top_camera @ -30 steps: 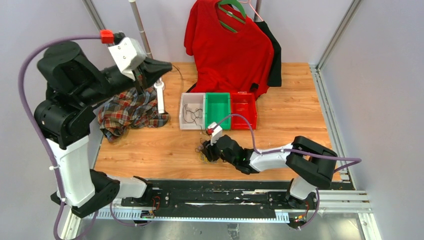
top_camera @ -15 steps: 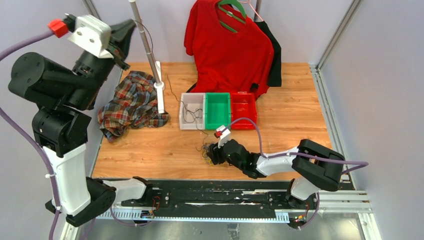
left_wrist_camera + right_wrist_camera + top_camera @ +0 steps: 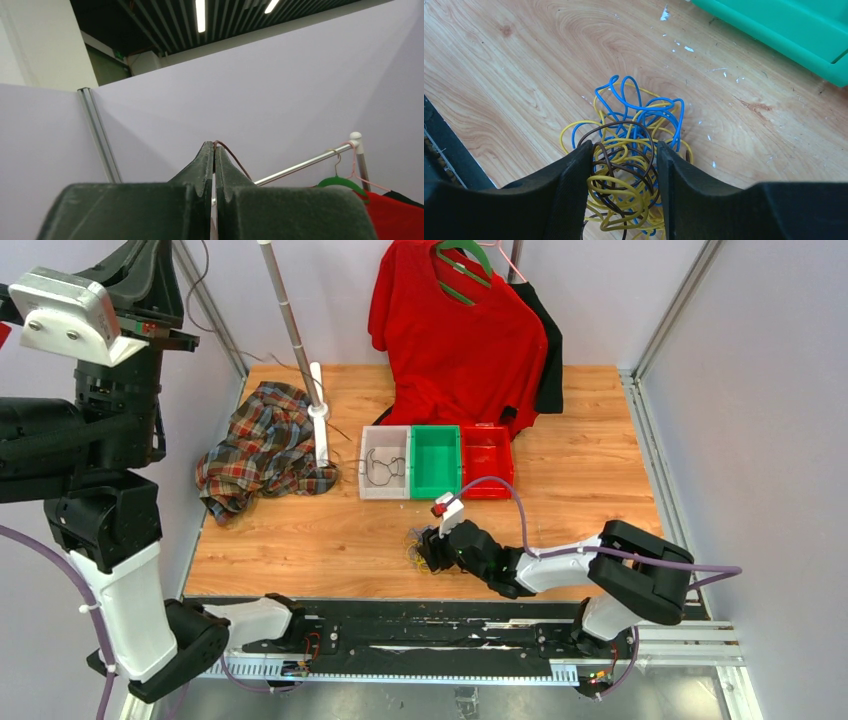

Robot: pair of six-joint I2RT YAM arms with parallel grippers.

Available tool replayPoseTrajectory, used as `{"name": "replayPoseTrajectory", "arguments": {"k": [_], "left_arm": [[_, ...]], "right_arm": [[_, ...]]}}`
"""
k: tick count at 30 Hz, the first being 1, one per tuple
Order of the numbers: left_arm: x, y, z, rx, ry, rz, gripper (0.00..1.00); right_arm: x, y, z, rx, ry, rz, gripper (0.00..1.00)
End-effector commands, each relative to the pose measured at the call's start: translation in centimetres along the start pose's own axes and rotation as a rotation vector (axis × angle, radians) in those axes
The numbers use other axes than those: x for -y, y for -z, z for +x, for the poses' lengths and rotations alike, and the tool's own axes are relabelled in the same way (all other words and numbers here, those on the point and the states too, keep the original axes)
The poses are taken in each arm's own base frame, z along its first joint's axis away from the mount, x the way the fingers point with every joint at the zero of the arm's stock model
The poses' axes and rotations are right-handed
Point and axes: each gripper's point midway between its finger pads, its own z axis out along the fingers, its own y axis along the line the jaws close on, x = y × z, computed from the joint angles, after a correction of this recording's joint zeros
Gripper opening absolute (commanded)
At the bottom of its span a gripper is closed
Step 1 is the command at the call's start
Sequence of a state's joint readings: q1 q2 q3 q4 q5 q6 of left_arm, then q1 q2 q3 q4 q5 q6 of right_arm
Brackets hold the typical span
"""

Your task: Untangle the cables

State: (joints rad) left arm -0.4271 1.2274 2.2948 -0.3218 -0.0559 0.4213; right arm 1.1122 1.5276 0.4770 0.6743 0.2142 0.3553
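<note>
A tangle of blue, yellow and brown cables (image 3: 634, 125) lies on the wooden table near its front edge (image 3: 414, 552). My right gripper (image 3: 623, 147) stands open low over it, a finger on each side of the bundle, and the loops touch both fingers without being squashed (image 3: 427, 548). My left gripper (image 3: 214, 147) is raised high at the far left (image 3: 150, 265), shut on a thin dark brown cable (image 3: 234, 155) that leaves its tips to the right. A thin strand (image 3: 335, 428) runs down past the pole toward the white bin.
White bin (image 3: 366, 482) holding a dark cable (image 3: 383, 468), green bin (image 3: 436, 462) and red bin (image 3: 487, 460) sit mid-table. A plaid shirt (image 3: 262, 445) lies by a rack pole (image 3: 295, 340). A red T-shirt (image 3: 455, 330) hangs at the back.
My left arm has swung up and to the left, from over the plaid shirt to high above the table's left side, with the thin cable. The right gripper has shifted slightly and widened.
</note>
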Motion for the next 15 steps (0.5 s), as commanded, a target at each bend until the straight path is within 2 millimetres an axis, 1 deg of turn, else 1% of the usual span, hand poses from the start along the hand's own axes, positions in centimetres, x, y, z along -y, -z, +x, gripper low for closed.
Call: {"name": "replayPoseTrajectory", "arguments": {"k": [1,4,6,7,8,11,15], "left_arm": [[-1.7,-0.9,-0.6,0.054,-0.062,-0.101,0.01],[-4.3,-1.3,-3.5,0.152,-0.114,-0.215,0.01],[-4.3,-1.7,-4.6,0.173,-0.135,-0.199,0.01],[-3.8,-1.9,-4.4,0.166,-0.135,-0.165,0.01],[-3.0,-2.0,-3.9,0.149,-0.13,-0.126,0.0],[-0.3,-1.8,-1.1,0.08,-0.115,-0.012,0.01],[2.2,-0.9,2.6,-0.009,-0.105,0.08,0.01]], "right_arm": [[0.8,0.7,0.3,-0.012,-0.007,0.038,0.48],[1.2,0.9,0.5,-0.016,-0.006,0.055,0.46],[1.4,1.1,0.6,-0.015,-0.008,0.06,0.45],[1.4,1.2,0.6,-0.013,-0.012,0.061,0.45],[1.4,1.2,0.6,-0.01,-0.015,0.063,0.45],[1.3,1.4,0.1,0.002,-0.024,0.06,0.45],[1.1,1.9,-1.0,0.016,-0.023,0.055,0.45]]}}
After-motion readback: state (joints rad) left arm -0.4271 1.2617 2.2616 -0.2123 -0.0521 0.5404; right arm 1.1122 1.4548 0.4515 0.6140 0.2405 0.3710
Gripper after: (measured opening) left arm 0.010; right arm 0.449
